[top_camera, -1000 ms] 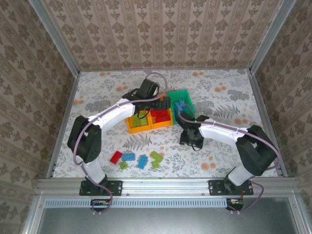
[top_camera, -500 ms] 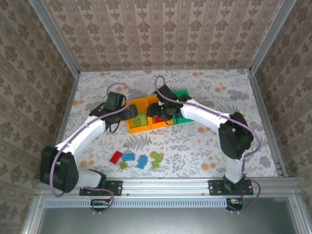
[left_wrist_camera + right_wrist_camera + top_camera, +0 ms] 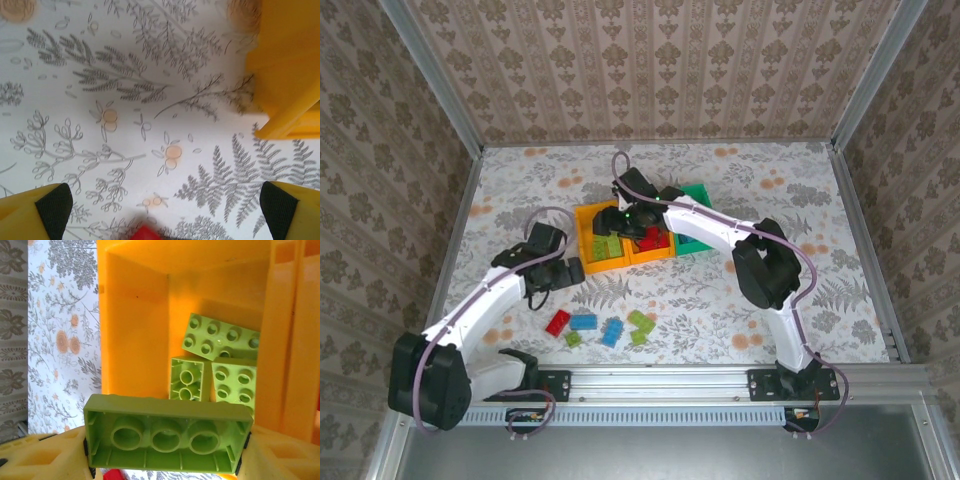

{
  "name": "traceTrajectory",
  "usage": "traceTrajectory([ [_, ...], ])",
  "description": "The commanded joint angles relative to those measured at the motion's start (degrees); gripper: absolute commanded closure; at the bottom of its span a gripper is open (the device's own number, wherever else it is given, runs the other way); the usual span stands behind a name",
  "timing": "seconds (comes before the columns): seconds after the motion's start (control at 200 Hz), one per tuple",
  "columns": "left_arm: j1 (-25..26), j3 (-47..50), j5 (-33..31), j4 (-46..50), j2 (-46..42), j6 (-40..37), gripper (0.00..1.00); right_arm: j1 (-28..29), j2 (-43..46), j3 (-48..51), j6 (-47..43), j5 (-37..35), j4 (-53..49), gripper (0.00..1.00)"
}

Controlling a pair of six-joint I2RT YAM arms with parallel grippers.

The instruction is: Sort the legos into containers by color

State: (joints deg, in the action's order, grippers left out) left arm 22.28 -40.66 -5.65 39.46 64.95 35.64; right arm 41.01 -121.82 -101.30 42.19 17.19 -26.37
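left gripper [image 3: 165, 214]: fingers wide apart, nothing between them, low over the matte floral table [image 3: 125, 125]. a red brick [image 3: 145, 233] peeks in at its near edge; the left orange bin [image 3: 285, 65] sits ahead to its right.

loose legos [image 3: 610, 330]: about six in red, blue and lime, unsorted.

middle orange bin [image 3: 655, 254]: reds inside.

green bin [image 3: 700, 192]: contents hidden by the arm.

right gripper [image 3: 165, 456]: clamped on a lime brick [image 3: 165, 412], glossy, hollow underside with three tubes. smooth-walled left orange bin directly beneath, studded lime bricks [image 3: 220, 355] piled inside.

judged past halfway.
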Motion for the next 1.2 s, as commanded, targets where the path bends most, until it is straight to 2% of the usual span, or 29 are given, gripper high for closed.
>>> traceTrajectory([
  [0.0, 0.85, 1.49, 1.26, 3.01, -2.39, 2.04, 0.0, 0.21, -1.76, -3.07, 0.0, 0.8, -3.36, 0.31],
  [0.175, 3.49, 2.08, 1.76, 4.28, -2.37, 4.0, 0.0, 0.2, -2.19, -3.34, -0.01, 0.26, -3.79, 0.22],
  [0.2, 5.56, 2.09, 1.79, 4.43, -2.34, 4.23, 0.0, 0.16, -2.14, -3.31, -0.02, 0.13, -3.78, 0.21],
  [0.38, 11.23, 1.48, 1.79, 6.25, -1.69, 8.19, 0.0, 0.2, -2.01, -3.72, -0.61, 0.42, -3.77, 0.17],
  [0.795, 22.79, 3.31, 3.28, 7.34, -1.28, 17.88, 0.0, -1.17, 2.92, -0.8, -1.41, 0.4, -1.78, 0.15],
  [1.02, 26.51, 3.19, 3.54, 6.68, 1.03, 22.26, 0.03, -3.25, 6.06, 3.25, -1.32, 0.2, -0.9, 0.15],
  [1.195, 27.2, 3.99, 3.86, 5.85, 2.42, 24.17, 0.04, -4.44, 8.04, 6.59, -1.06, 0.15, 0.34, 0.15],
])
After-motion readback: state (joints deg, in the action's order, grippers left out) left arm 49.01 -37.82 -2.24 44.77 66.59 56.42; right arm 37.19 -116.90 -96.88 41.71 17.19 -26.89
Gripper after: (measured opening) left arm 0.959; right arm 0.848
